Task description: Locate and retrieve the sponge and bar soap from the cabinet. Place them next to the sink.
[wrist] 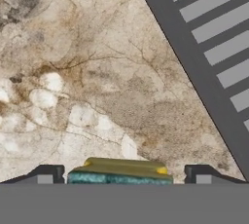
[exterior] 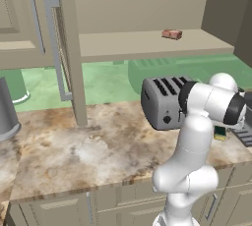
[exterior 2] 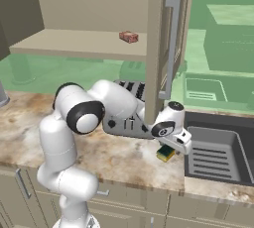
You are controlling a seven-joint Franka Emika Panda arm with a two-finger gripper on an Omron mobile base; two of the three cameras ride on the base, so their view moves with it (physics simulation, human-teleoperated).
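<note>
Gripper (wrist: 120, 175) hanging low over the marbled counter (wrist: 87, 86), fingers spread apart, the sponge (wrist: 120, 171) sitting between them with gaps on both sides, sink (wrist: 214, 47) lying just beside the hand, bar soap (exterior 2: 128, 36) resting on the cabinet (exterior 2: 74, 43) shelf well above.
</note>
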